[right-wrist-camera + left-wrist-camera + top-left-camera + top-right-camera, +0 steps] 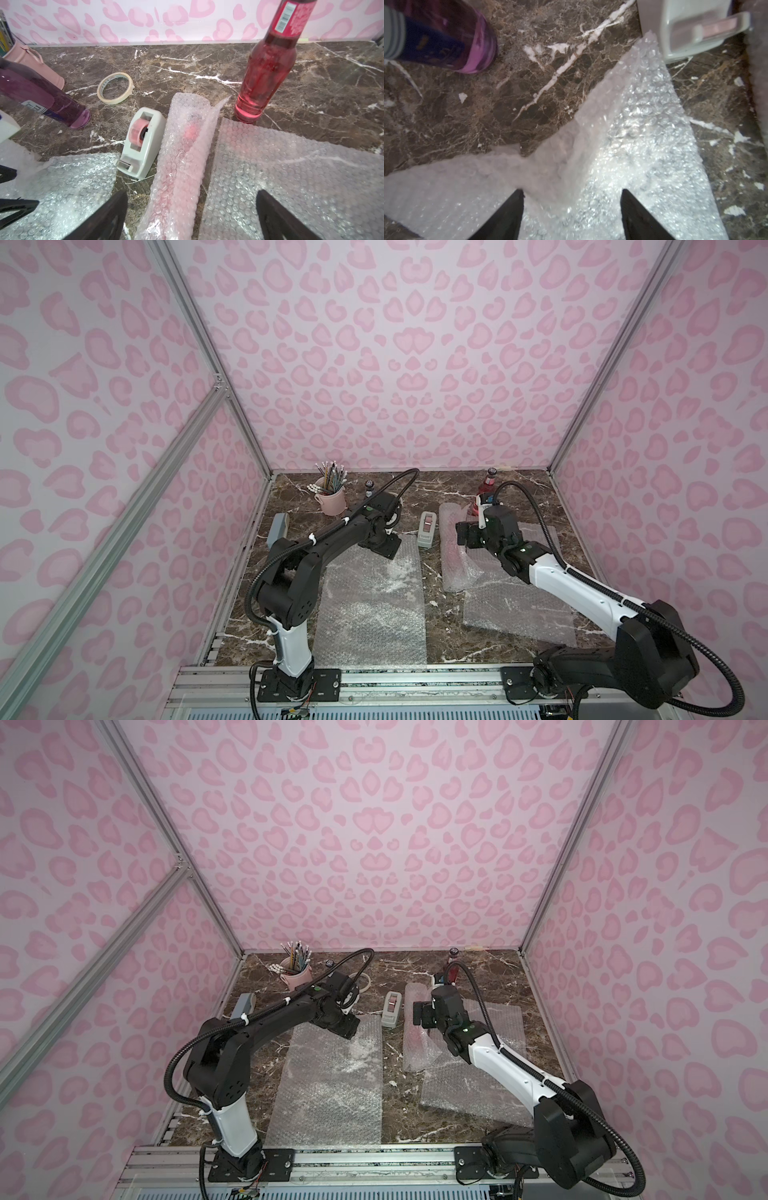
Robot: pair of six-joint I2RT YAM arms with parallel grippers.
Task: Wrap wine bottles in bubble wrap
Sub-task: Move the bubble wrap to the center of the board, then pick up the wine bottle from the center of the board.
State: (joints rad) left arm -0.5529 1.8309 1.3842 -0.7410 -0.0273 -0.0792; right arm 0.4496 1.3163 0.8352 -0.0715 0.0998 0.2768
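Left gripper (571,191) and right gripper (191,192) open; dark purple glass bottle (41,97) likely slick, fragile: grab mid-body; clear bubble-wrap sheet (643,145) limp: pinch a corner.

Pink bottle (268,68), purple bottle (41,97) upright; third bottle (190,133), seemingly pink, inside rolled wrap (176,187).

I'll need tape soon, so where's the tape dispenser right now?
In both top views the grey tape dispenser sits mid-table, between the left arm's flat bubble wrap sheet and the bubble-wrapped pink bottle.

L arm (328,533), R arm (557,578): blk/wht shells, ribbed blk cables (250,589).
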